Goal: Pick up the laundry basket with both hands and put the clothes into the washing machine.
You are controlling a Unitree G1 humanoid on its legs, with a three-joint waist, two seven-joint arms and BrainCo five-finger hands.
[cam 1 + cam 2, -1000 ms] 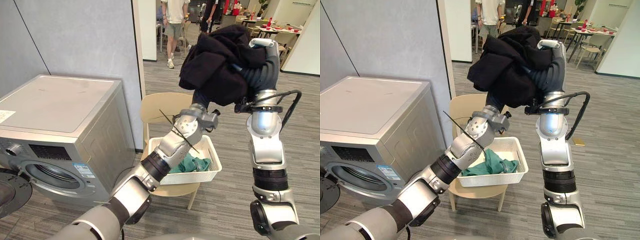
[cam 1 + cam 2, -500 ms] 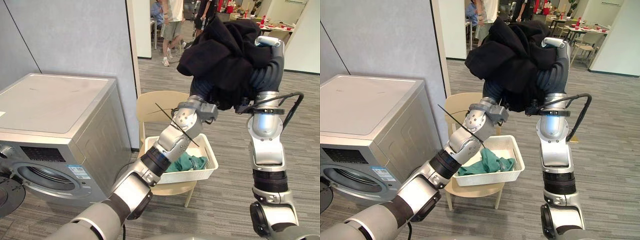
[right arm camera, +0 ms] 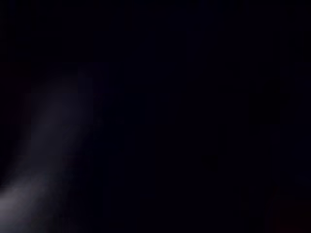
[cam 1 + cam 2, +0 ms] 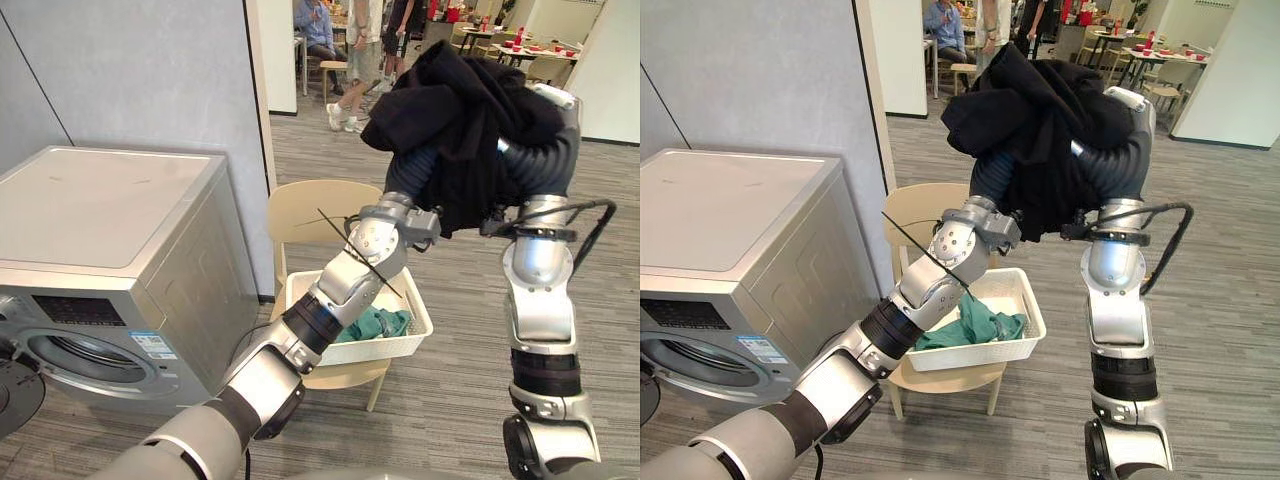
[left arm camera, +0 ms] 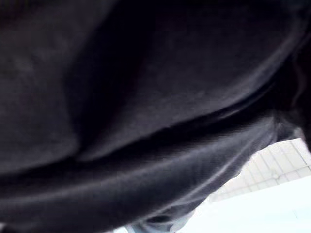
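A bulky black garment (image 4: 465,115) hangs high in the air above the basket, bunched over both of my hands. My left hand (image 4: 410,172) reaches up into it from below, and only its ribbed cover shows. My right hand (image 4: 535,165) goes into the cloth from the right side. The white laundry basket (image 4: 412,345) sits on a pale wooden chair (image 4: 310,210) with a green garment (image 4: 380,325) in it. In the left wrist view the black cloth (image 5: 146,97) lies right against the hand, with a bit of the ceiling (image 5: 272,167) behind it.
A silver washing machine (image 4: 110,230) stands at the left against a grey wall, its round door (image 4: 15,390) swung open at the lower left. People (image 4: 350,50) stand and sit far back by tables. Grey plank floor lies to the right of the chair.
The whole view has shifted a little. Both arms still hold the black garment up high, and it sits slightly further right over the basket.
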